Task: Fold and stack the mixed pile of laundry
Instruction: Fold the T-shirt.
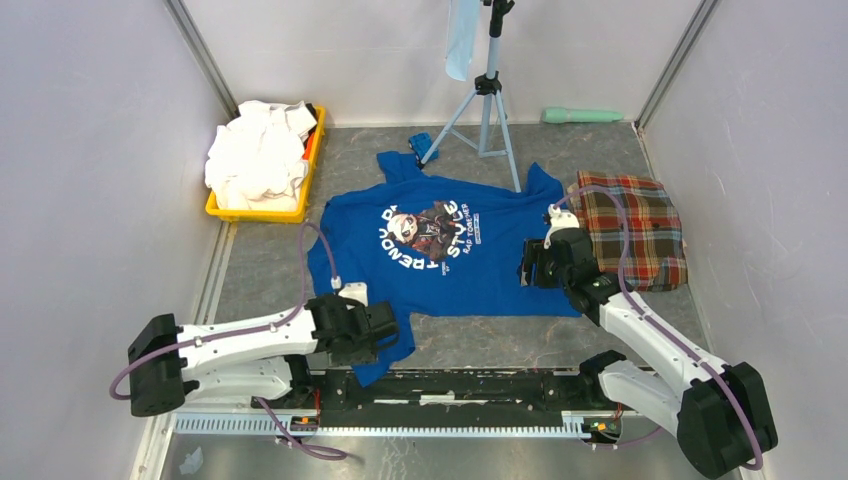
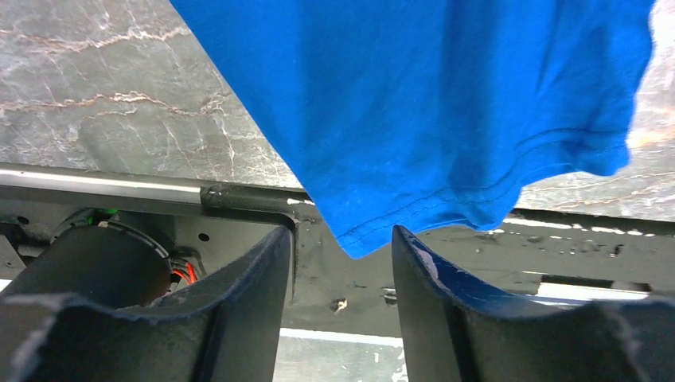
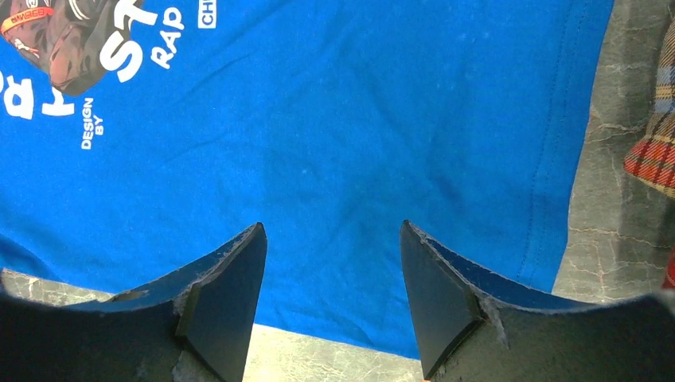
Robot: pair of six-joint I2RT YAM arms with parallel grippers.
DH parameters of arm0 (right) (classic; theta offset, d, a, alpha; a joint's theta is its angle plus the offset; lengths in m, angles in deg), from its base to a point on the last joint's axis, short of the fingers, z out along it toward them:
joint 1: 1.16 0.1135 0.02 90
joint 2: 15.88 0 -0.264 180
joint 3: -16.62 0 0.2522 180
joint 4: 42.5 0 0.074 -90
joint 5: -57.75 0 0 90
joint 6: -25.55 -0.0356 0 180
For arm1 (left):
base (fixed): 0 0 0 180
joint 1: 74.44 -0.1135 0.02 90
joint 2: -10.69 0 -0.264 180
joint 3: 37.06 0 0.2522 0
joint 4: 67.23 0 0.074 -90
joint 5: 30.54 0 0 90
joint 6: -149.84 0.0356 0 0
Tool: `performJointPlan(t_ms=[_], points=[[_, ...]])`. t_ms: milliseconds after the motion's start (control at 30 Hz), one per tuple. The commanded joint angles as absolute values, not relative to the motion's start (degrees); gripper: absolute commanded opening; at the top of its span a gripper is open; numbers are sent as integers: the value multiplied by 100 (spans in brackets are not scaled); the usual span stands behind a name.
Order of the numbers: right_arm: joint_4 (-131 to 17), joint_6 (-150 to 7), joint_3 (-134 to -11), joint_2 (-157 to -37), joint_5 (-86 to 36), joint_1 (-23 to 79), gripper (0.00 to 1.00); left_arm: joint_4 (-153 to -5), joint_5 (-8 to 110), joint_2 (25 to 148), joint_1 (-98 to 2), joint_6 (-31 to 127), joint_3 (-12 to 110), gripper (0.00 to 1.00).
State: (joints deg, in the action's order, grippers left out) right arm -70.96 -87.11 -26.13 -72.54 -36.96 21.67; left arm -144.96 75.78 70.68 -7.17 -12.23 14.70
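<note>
A royal-blue T-shirt (image 1: 450, 255) with a chest graphic lies spread flat on the table's middle. Its near-left corner hangs over the front rail. My left gripper (image 1: 392, 330) is open at that corner; in the left wrist view the hem corner (image 2: 374, 231) sits just beyond the gap between the fingers (image 2: 255, 270). My right gripper (image 1: 527, 265) is open over the shirt's right side, near its edge (image 3: 549, 159). A folded red-green plaid cloth (image 1: 632, 230) lies at the right. White shirts (image 1: 258, 155) are heaped in a yellow bin (image 1: 260, 213) at the back left.
A tripod (image 1: 487, 110) stands at the back with a pale-blue cloth (image 1: 462, 40) hanging from it. A small bright-blue object (image 1: 420, 143) lies by a tripod leg. A green cylinder (image 1: 582, 115) lies along the back wall. The front rail (image 2: 119, 183) runs under the left gripper.
</note>
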Motion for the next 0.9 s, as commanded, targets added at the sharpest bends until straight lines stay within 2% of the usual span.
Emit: performJointPlan(t_ms=[0, 167, 367, 567, 867], points=[[-6999, -8584, -2589, -7169, -3686, 2190, 69, -14131, 7384, 7173, -471, -1917, 1200, 53], [-7093, -8528, -2578, -7152, -3798, 2191, 69, -13996, 7188, 7288, -51, -2234, 865, 52], [-7051, -8576, -2483, -7115, -3778, 2194, 69, -13345, 7044, 7259, 4, -2361, 404, 51], [-7101, -8556, -2474, -7155, -3787, 2190, 69, -12723, 7081, 7392, 9, -2370, 111, 47], [-7120, -8579, -2458, -7211, -3823, 2189, 68, -12251, 7180, 7959, 9, -2168, 276, 46]])
